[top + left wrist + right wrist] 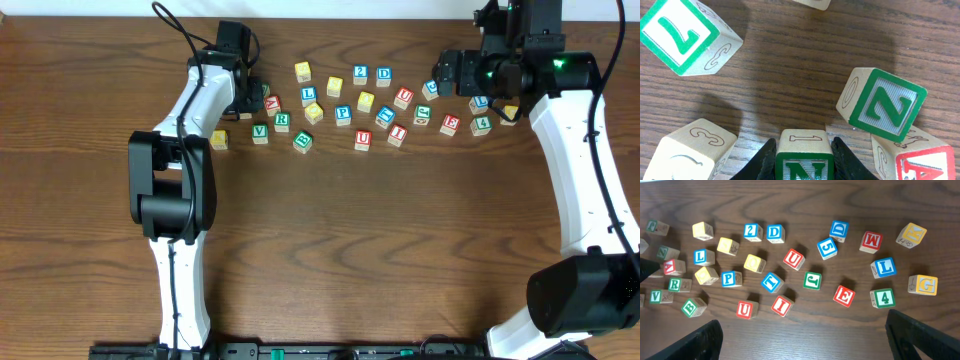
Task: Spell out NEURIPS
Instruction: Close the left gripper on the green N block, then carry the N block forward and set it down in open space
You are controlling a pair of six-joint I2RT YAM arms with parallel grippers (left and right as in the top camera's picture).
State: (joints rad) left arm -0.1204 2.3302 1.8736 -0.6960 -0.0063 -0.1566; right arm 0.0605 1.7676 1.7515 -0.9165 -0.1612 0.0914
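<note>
A green-framed N cube sits between the black fingers of my left gripper, which is shut on it at the cluster's left end. The cube rests on the wood. In the overhead view the gripper hides it. Further right lie a green R cube, a green B cube, a blue P cube, a red U cube, a red I cube and a yellow-faced cube. My right gripper hangs open above the cluster's right side, holding nothing.
Close around the held cube lie a second green cube, a red A cube, a green 7 cube and a plain-faced cube. Digit and other letter cubes, such as the green 4 and blue L, lie at the right.
</note>
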